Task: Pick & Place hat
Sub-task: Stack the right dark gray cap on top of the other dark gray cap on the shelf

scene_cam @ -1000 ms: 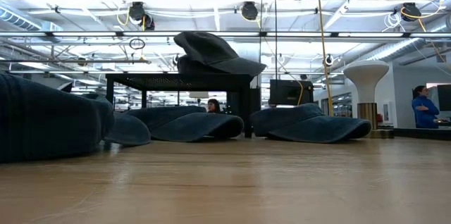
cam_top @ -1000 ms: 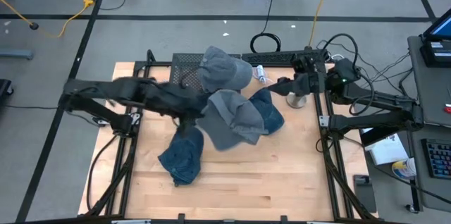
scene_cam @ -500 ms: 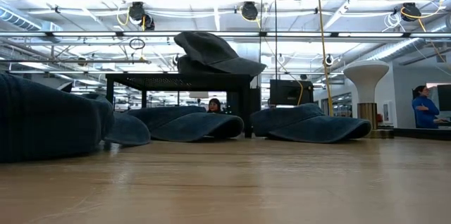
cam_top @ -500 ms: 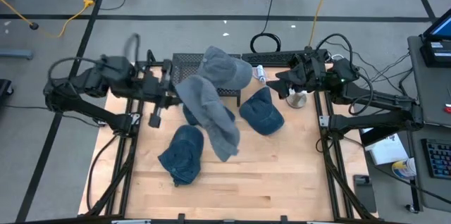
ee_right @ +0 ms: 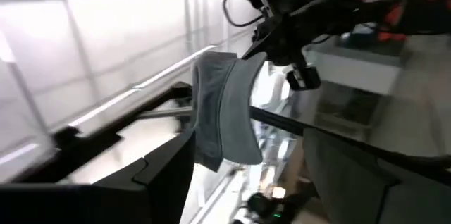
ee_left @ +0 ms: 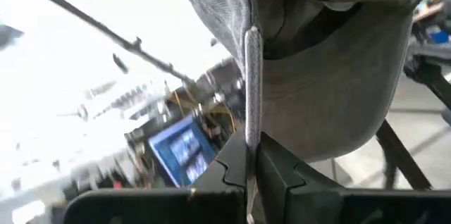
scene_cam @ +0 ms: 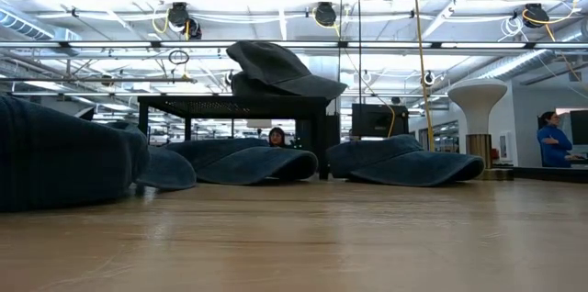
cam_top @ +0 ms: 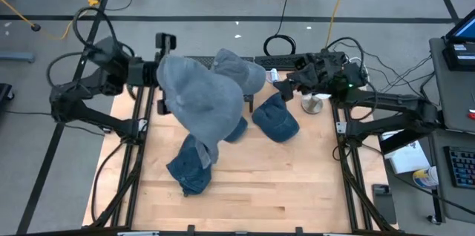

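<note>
Wooden table (cam_top: 282,184) with blue hats (cam_top: 276,119) scattered about. Left hand (cam_top: 165,73) at 10 o'clock, pinched on gray hat (cam_top: 200,102), dangling mid-air. Right hand (cam_top: 286,80) at 2 o'clock, spread wide, holding nothing.

Hidden behind the lifted grey hat (cam_top: 200,106): the left gripper's fingertips. Cut off in low view: big dark hat (scene_cam: 55,154).

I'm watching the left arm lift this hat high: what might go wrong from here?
The left gripper pinches only the thin brim edge of the grey fabric baseball cap, so it may slip out. The hat hangs over the dark blue denim hats and could snag or drag them.
</note>
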